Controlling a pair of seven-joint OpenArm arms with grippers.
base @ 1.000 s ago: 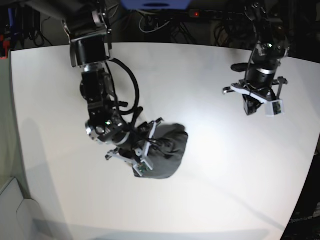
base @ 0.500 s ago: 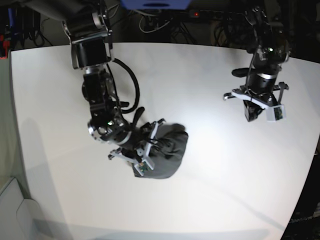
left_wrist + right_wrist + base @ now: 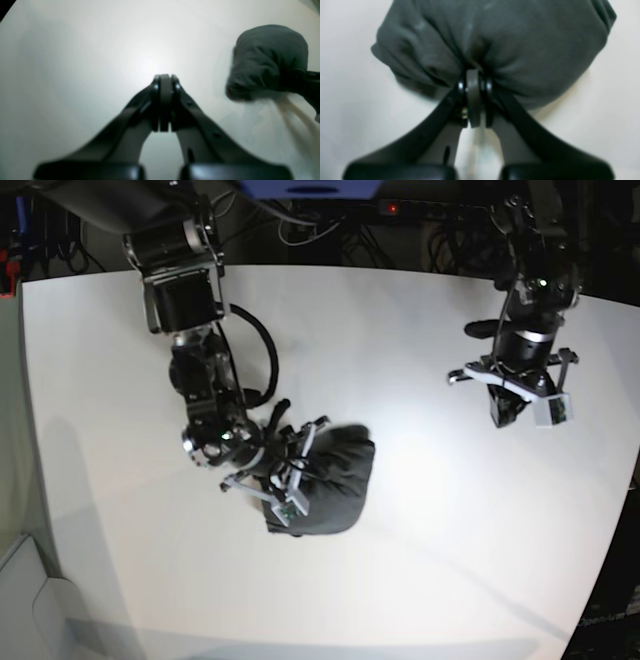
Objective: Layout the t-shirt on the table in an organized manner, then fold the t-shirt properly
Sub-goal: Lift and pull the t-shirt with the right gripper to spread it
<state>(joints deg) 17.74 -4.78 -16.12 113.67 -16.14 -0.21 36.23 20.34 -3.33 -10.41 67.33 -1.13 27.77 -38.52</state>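
Observation:
The dark grey t-shirt (image 3: 338, 483) lies bunched in a rounded heap near the middle of the white table (image 3: 420, 320). My right gripper (image 3: 475, 75) is shut on a gathered fold of the t-shirt (image 3: 495, 42), with cloth puckered around its tips; in the base view it (image 3: 312, 472) sits at the heap's left side. My left gripper (image 3: 164, 82) is shut with nothing in it, hovering over bare table; in the base view it (image 3: 512, 408) hangs at the right, well away from the t-shirt (image 3: 270, 57). No neck label shows.
Cables and dark equipment (image 3: 400, 220) run along the table's far edge. A pale grey surface (image 3: 40, 610) sits off the table's near-left corner. The table's curved edge (image 3: 605, 560) falls away at the right.
My right gripper has closed on the t-shirt's cloth and shifted slightly toward the near side. My left arm has drifted a little, still shut.

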